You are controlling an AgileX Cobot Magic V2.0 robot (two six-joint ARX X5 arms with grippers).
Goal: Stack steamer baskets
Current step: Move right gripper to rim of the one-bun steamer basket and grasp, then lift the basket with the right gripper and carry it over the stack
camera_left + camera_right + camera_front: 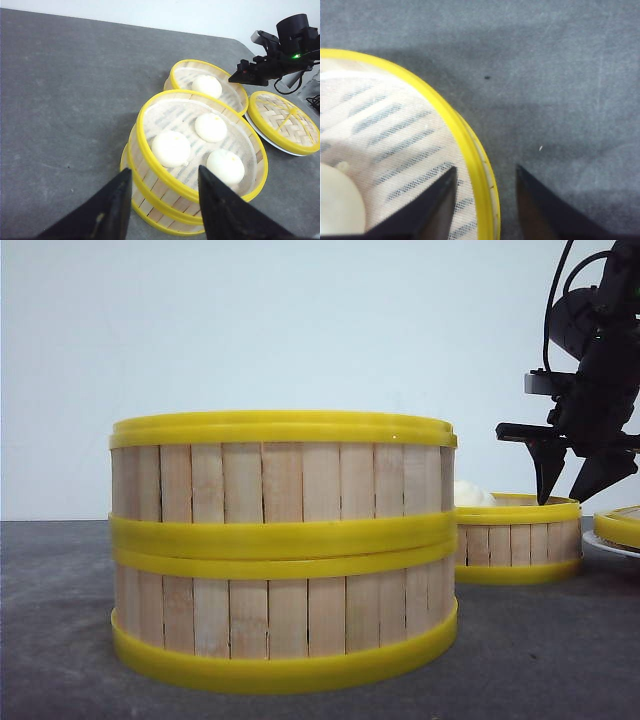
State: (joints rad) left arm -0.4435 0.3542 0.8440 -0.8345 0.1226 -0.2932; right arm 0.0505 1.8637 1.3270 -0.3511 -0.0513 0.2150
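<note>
Two steamer baskets [283, 550] stand stacked close in front of the camera; the top one [200, 142] holds three white buns. Behind it on the right sits a third steamer basket [518, 540] [210, 80] with one bun [207, 85]. My right gripper [568, 495] hangs open just over that basket's right side. In the right wrist view its fingers [486, 169] straddle the yellow rim [445, 107], one inside and one outside, not touching. My left gripper [164, 172] is open, above the near edge of the stack and holding nothing.
A flat yellow woven lid [285, 120] lies on a white plate [272, 142] to the right of the single basket, seen at the right edge [620, 527] of the front view. The grey table [75, 100] stretches out to the left of the stack.
</note>
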